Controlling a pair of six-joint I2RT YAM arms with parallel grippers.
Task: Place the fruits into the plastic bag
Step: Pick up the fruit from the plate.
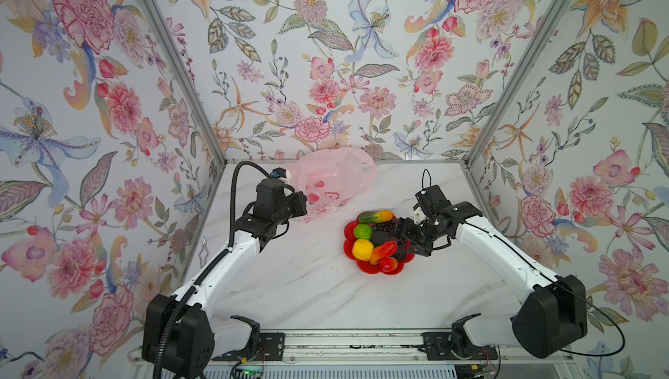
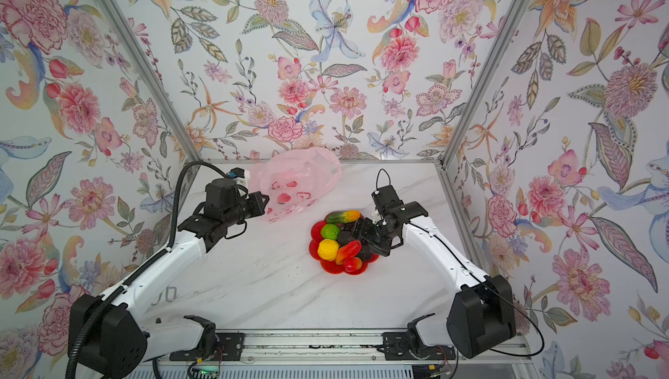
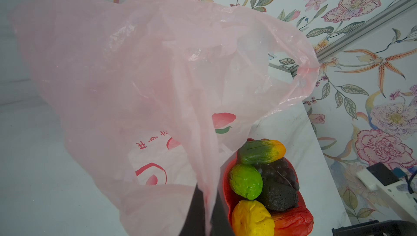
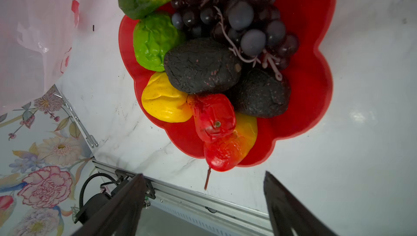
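The right tool, jaws spread and empty, hangs at 3 o'clock of the fruits in their red dish. The plastic bag, pinched by the left tool, lies at their 11 o'clock.

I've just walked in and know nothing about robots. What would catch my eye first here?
Probably the red flower-shaped dish heaped with bright toy fruits, on the white marble table just under the open right gripper. Behind it to the left, the left gripper pinches a puffed-up translucent pink plastic bag. Loud floral wallpaper covers every wall around.
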